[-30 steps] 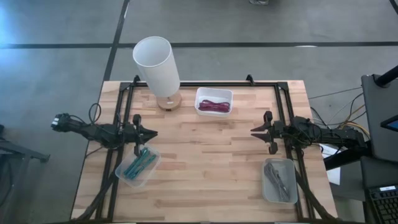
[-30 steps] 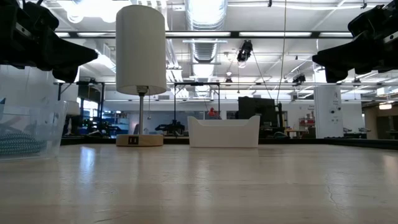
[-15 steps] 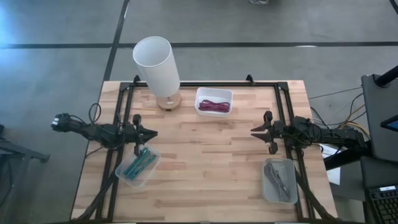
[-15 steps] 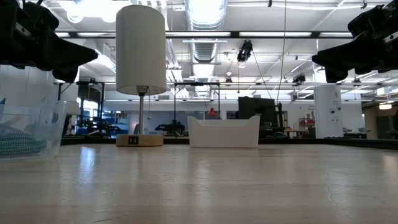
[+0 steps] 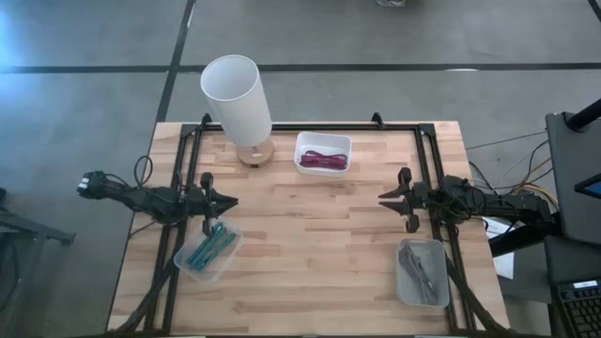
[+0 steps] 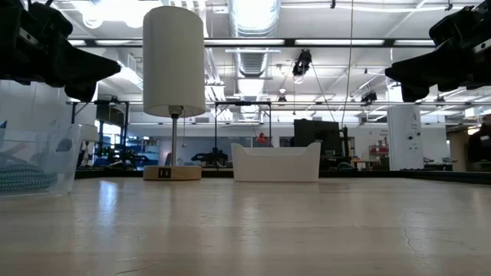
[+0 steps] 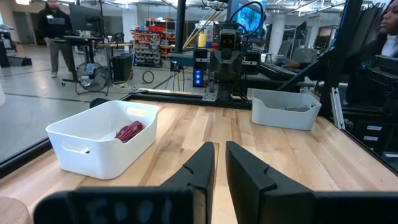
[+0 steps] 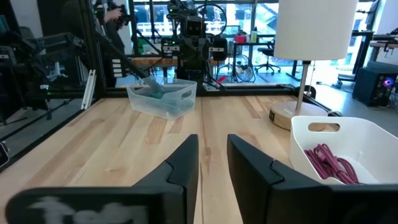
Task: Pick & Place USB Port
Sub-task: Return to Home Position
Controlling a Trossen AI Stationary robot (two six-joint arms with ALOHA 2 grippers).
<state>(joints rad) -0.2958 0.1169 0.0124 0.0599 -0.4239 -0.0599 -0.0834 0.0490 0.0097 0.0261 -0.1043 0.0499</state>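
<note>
Left gripper (image 5: 230, 201), near the lamp (image 5: 237, 97), and right gripper (image 5: 383, 197), farther off, are nearly clenched, empty. A white bin (image 5: 302, 143) sits beside the lamp.

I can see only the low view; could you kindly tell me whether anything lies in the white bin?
Observer: Yes, a pink cable lies coiled in the white bin.
Operator: Thank you. Is there a gray bin? I cannot see one.
Observer: Yes, the gray bin sits beside the right arm, towards a table corner, with a cable in it.
Operator: Does either gripper hold anything?
Observer: No. The left gripper and the right gripper are both empty and almost shut.
</note>
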